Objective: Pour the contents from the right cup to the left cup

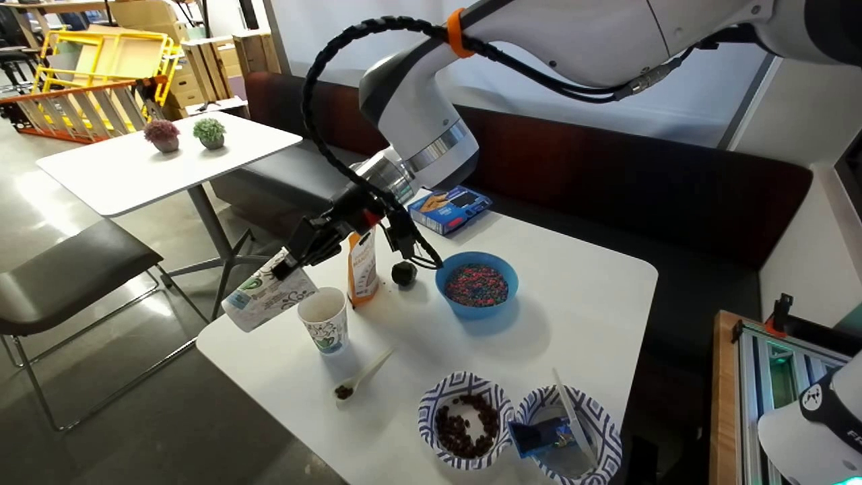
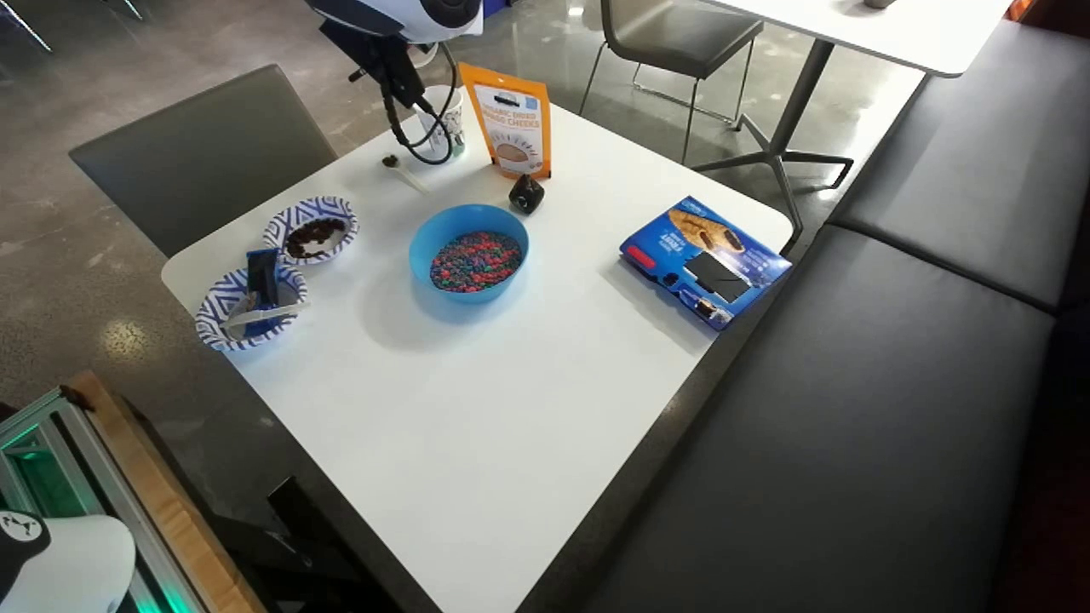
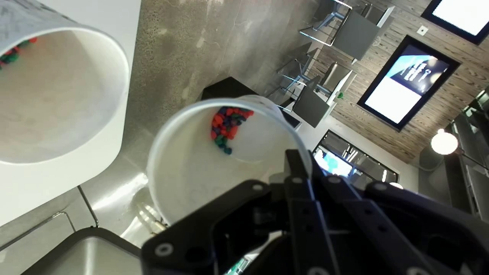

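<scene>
White paper cup (image 1: 267, 298), green-printed, tilted, coloured bits (image 3: 228, 124) inside; pincer (image 3: 308, 165) pinches its wall; 2nd cup (image 1: 326, 333) upright.

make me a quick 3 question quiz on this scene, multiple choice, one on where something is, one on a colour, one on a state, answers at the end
1. Where is the blue box?
A on the bench
B on the floor
C on the table

2. What colour is the unpatterned bowl?
A green
B blue
C yellow

3. The held cup is:
A tilted
B upright
C crushed flat

1 C, both exterior views show it resting there.
2 B, its wall looks blue in both exterior views.
3 A, it slants beside the standing cup in an exterior view.
</scene>
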Tool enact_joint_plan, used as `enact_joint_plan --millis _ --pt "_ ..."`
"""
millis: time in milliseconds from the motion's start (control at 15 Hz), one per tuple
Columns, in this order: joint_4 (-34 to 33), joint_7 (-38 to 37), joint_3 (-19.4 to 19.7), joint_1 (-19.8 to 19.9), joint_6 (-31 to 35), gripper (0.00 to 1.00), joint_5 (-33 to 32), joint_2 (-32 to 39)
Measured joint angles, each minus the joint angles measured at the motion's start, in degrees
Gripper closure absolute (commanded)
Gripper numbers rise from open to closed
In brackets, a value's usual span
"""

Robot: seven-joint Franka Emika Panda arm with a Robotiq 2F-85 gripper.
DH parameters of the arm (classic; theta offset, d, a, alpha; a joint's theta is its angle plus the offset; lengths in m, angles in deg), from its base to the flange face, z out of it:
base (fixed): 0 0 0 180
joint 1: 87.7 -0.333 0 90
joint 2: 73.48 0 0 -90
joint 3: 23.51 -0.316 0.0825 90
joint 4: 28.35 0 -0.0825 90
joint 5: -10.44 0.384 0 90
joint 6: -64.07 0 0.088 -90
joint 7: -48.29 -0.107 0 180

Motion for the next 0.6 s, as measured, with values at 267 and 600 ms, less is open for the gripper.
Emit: enact_joint_plan --millis 267,600 --pt "0.01 -0.54 1.73 -0.65 -0.15 0.99 1.17 0.11" --pt "0.02 -1.38 3.39 -0.34 -4.14 0.99 5.87 0.65"
